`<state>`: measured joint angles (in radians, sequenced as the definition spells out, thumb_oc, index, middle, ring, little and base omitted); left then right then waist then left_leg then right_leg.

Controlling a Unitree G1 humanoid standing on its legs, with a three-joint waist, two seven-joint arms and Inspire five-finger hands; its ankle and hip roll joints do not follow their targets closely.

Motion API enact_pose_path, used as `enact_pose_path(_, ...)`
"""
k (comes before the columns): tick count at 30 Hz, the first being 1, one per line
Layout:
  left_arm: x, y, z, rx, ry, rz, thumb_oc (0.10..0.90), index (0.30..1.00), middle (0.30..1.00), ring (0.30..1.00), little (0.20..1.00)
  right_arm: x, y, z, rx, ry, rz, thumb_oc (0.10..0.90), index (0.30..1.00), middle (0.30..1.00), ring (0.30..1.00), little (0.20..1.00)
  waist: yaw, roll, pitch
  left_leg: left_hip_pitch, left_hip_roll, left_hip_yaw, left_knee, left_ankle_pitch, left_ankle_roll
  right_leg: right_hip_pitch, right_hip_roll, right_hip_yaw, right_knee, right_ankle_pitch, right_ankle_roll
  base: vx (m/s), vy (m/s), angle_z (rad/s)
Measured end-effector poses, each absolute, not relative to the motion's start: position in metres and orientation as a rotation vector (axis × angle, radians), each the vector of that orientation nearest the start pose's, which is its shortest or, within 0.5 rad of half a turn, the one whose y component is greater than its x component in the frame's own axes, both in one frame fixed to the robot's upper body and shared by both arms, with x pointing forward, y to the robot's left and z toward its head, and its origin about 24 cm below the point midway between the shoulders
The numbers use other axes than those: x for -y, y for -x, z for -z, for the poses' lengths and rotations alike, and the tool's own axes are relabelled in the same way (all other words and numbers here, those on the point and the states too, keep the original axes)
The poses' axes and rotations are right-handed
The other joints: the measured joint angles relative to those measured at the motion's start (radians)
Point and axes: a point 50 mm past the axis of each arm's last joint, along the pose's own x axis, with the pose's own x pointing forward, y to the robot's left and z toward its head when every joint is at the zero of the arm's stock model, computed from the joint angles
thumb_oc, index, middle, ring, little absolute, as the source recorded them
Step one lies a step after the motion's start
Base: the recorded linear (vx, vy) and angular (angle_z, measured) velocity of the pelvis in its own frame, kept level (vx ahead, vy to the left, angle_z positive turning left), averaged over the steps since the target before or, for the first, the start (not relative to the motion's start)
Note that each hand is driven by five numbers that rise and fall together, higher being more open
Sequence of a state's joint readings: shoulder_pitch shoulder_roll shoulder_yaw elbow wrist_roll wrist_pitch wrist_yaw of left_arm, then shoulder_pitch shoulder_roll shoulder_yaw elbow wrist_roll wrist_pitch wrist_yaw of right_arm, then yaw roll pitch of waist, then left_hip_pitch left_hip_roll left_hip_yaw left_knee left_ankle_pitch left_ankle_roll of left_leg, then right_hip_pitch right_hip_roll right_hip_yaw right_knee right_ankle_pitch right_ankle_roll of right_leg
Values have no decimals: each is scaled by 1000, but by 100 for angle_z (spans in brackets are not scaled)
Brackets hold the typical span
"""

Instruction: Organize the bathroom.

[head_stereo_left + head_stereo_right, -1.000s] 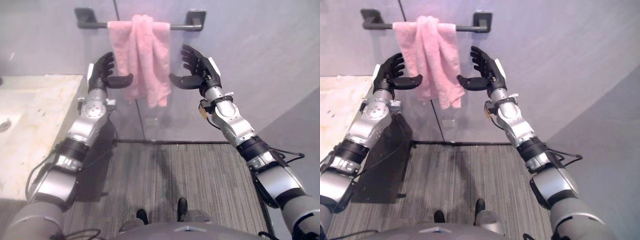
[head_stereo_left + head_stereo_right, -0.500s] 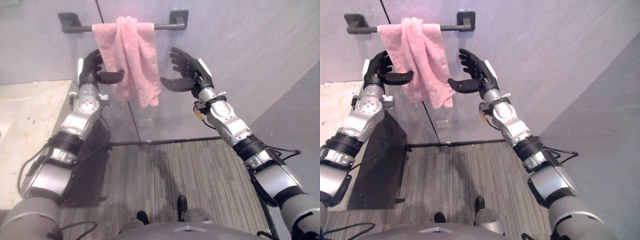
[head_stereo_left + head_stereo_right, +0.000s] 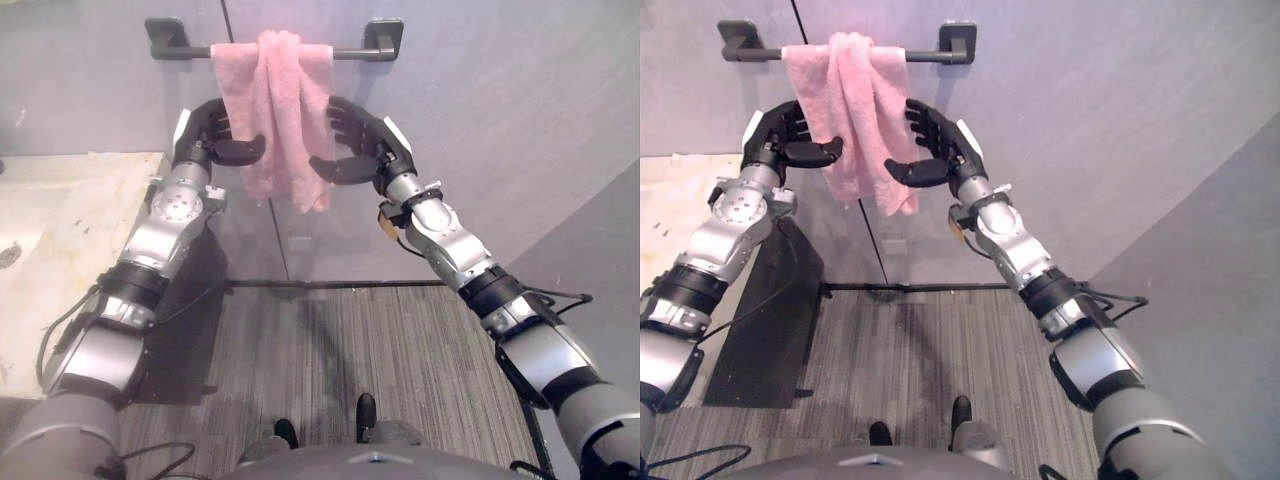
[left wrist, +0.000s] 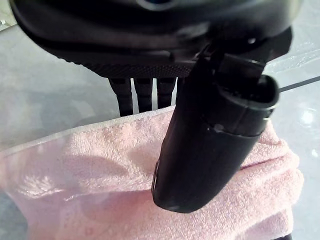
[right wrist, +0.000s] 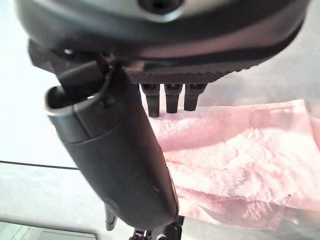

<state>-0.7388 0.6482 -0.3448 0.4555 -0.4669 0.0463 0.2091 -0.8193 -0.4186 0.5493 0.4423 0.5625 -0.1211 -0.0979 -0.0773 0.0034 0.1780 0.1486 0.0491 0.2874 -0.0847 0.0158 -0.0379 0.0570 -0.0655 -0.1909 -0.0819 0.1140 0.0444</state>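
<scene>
Where the dark horizontal towel bar (image 3: pixel 350 52) crosses the grey wall (image 3: pixel 500 120), we see a pink terry-cloth towel (image 3: pixel 283 110) draped over it in bunched folds, its lower end hanging down the wall well above the floor. On either side of that towel we have our two hands raised. Our left hand (image 3: pixel 208 138) sits at the towel's left edge, its fingers reaching behind the cloth and its thumb (image 4: pixel 215 140) lying across the front of the pink fabric; the wrist view shows the thumb over the towel, but we cannot tell whether it presses the cloth or merely hovers in front of it. Our right hand (image 3: pixel 362 142) is at the towel's right edge, fingers spread and fairly straight, thumb stretched toward the cloth, holding nothing that we can see. Left of the bar lies a pale marbled countertop (image 3: pixel 60 230). Below, a grey striped carpet (image 3: pixel 350 350) covers the floor, and a black flat panel (image 3: pixel 765 310) leans by the wall under our left arm.
</scene>
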Motion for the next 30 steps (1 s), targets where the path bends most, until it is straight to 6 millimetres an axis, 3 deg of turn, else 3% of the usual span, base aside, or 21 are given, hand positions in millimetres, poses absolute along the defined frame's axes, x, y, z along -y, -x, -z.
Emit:
enact_pose_path(5, -216, -371, -171, 148, -298, -45, 400, 300, 300, 300, 300, 98, -370, -177, 300, 127, -370, 800, 900, 900, 900, 900, -5, 0, 0, 0, 0, -3, 0, 0, 0, 1, 0, -2, 0, 0, 0, 0, 0, 0)
enact_pose_path(30, -222, -370, -176, 157, -323, -53, 400, 300, 300, 300, 300, 104, -377, -173, 266, 135, -322, 800, 900, 900, 900, 900, -5, 1, -2, 0, 1, -9, 0, 0, 0, 3, 0, -8, 0, 0, -1, 8, -11, 1)
